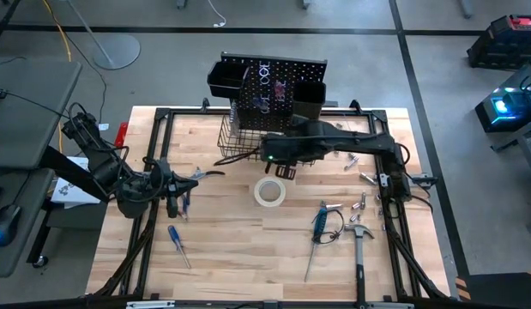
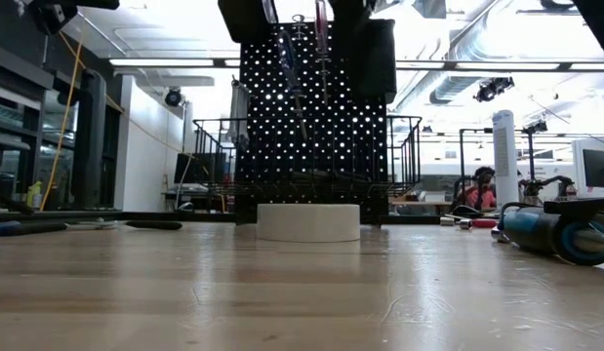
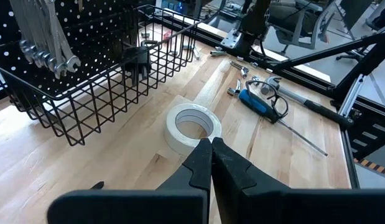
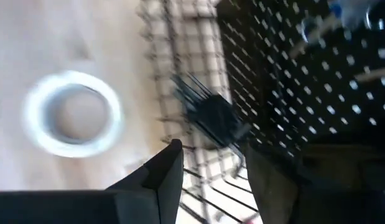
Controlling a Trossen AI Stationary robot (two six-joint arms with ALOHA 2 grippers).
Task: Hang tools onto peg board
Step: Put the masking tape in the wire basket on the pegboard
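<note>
a: from above, the left claw (image 1: 173,202) waits at the left of the table (image 1: 231,257), its fingers together, holding nothing. the white tape roll (image 1: 269,192) lies in the middle.

b: the right claw (image 1: 286,170) hangs apart at the wire basket (image 1: 235,137) of the peg board (image 1: 286,81). the left wrist view shows silver wrenches (image 3: 46,46) hanging there.

a: the hammer (image 1: 359,236) lies at the right.

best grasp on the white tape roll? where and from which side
Probably from straight above. The white tape roll lies flat on the wooden table with its open core up, apart from the wire basket. Put one end effector finger in the core and one outside, pinching the wall; the full width may be too wide.
</note>
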